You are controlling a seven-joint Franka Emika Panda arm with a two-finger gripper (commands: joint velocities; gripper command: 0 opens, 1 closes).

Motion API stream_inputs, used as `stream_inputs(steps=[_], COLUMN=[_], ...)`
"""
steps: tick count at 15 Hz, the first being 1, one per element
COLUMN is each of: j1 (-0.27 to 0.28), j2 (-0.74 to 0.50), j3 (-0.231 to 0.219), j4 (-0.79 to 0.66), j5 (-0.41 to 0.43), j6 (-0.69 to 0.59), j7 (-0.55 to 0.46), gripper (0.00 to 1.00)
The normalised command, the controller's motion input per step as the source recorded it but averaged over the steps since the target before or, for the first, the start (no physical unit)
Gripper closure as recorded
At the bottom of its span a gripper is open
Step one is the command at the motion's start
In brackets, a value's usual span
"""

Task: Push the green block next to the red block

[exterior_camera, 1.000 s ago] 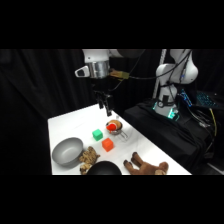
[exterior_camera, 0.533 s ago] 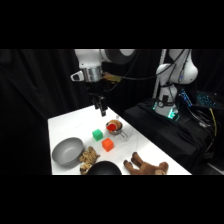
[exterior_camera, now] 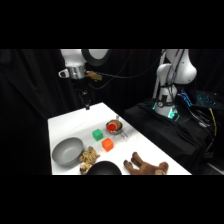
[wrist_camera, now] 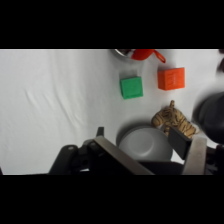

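- Plainly, the tool (exterior_camera: 87,105) hangs in the upper left of the side view, above the far end of the counter (exterior_camera: 67,124) and well apart from both blocks.
- From the wrist view its two fingers (wrist_camera: 192,150) rise from the bottom edge with a wide gap between them; they hold nothing.
- Nearest below the tool in the wrist view is the grey bowl (wrist_camera: 142,142), with a small striped toy (wrist_camera: 172,120) just beside it.
- Beyond those, the green block (exterior_camera: 97,134) sits on bare counter near the middle of the side view, touched by nothing.
- Close by, to its lower right in the side view, is the red block (exterior_camera: 107,145); in the wrist view a clear gap of counter shows between them.
- Next to the green block, at its right in the side view, stands a metal cup (exterior_camera: 114,127) with red contents.
- Judging by this, the blocks lie near each other but do not yet meet, and the push looks either unfinished or not begun.
- What seems left: lower the tool to the green block's far side and slide it across the gap to the red one.
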Motion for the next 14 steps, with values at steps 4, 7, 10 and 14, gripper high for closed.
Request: stream_inputs(steps=[4, 7, 10, 14], j1=[-0.134, -0.142, -0.135, -0.123], j2=[0.33, 0.33, 0.31, 0.25], j3=[-0.013, 0.005, 0.029, 0.068], j4=[0.41, 0.32, 0.26, 0.17], j5=[0.018, 0.054, 0.065, 0.08], j6=[0.05, 0.1, 0.12, 0.13], j7=[-0.25, -0.25, -0.24, -0.21], gripper=[0.0, 0.0, 0.0, 0.0])
